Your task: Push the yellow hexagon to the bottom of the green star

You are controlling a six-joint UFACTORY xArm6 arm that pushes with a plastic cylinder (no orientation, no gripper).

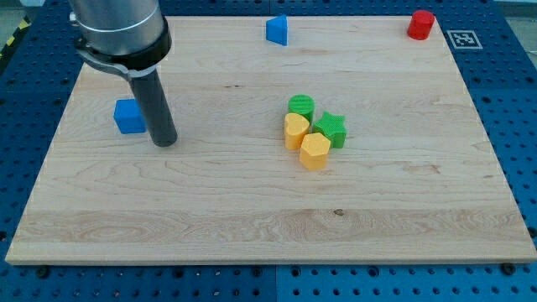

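My arm [117,29] is reaching in from the view's top left, its wide grey collar pointing down. My rod [155,101] is standing nearly upright, with my tip [165,143] resting low at left.

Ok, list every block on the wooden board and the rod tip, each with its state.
Yellow hexagon: touching green star's lower left.
Green star: in cluster.
Yellow heart: touching hexagon.
Green cylinder: atop cluster.
Blue cube: beside my tip.
Blue triangle: alone, top.
Red cylinder: alone, top right.
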